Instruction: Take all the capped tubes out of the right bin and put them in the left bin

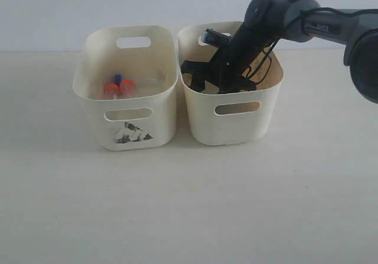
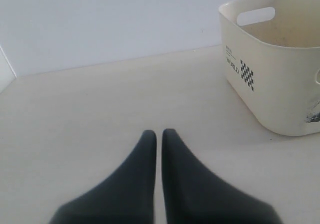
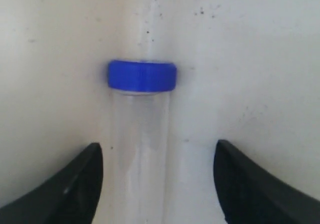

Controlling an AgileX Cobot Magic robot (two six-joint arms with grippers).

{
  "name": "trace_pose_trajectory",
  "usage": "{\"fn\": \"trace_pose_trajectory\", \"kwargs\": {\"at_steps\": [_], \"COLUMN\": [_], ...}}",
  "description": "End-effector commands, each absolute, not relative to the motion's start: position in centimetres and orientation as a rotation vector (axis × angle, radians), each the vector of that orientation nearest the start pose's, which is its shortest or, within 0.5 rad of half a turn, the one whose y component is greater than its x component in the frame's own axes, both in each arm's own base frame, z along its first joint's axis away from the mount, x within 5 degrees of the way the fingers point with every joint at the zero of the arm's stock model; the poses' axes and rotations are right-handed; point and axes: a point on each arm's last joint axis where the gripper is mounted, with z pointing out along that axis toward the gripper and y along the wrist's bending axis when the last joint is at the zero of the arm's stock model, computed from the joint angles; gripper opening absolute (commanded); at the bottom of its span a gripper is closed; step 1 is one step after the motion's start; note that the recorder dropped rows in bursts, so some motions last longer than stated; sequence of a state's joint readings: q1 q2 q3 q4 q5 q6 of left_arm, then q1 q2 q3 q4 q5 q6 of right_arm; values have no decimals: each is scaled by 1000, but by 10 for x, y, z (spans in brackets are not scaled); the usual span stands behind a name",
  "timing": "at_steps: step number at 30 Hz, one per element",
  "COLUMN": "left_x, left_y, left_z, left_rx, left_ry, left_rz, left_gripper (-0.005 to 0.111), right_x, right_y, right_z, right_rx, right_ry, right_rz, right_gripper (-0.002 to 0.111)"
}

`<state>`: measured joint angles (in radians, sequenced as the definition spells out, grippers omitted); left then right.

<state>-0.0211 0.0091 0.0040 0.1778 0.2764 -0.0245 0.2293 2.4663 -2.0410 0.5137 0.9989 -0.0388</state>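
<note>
My right gripper (image 1: 212, 84) reaches down inside the plain-fronted right bin (image 1: 236, 128). In the right wrist view it is open (image 3: 157, 151), its fingers on either side of a clear tube with a blue cap (image 3: 142, 76) lying on the bin floor, not touching it. The left bin (image 1: 127, 131), with the dark smudge on its front, holds two orange-capped tubes (image 1: 119, 88) and a blue-capped one (image 1: 118, 76). My left gripper (image 2: 159, 134) is shut and empty above the bare table, apart from the left bin (image 2: 280, 78); it does not show in the exterior view.
The two bins stand side by side with a narrow gap between them. The right arm (image 1: 319, 25) comes in from the upper right over the right bin's rim. A pale wall rises behind the bins.
</note>
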Motion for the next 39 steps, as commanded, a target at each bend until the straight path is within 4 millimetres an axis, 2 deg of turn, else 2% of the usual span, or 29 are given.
{"fn": "trace_pose_trajectory", "kwargs": {"at_steps": [1,3,5,15,19,28,32,39], "left_x": [56,56,56,56,56,56,56,56], "left_y": [3,3,3,3,3,3,3,3], "left_z": [189,189,189,189,189,189,189,189], "left_rx": [102,102,102,102,102,102,102,102], "left_ry": [1747,1747,1747,1747,1747,1747,1747,1747], "left_rz": [124,124,124,124,124,124,124,124], "left_gripper": [4,4,4,4,4,4,4,4], "right_x": [490,489,488,488,490,493,492,491], "right_y": [148,146,144,144,142,142,142,142], "right_z": [111,107,104,103,108,155,170,179], "right_rx": [-37,-41,-48,-26,-18,-23,-24,-26], "right_ry": [2931,2951,2971,2972,2959,2819,2786,2768], "right_rz": [592,547,513,516,515,531,543,551], "right_gripper": [62,56,46,0,0,0,0,0]}}
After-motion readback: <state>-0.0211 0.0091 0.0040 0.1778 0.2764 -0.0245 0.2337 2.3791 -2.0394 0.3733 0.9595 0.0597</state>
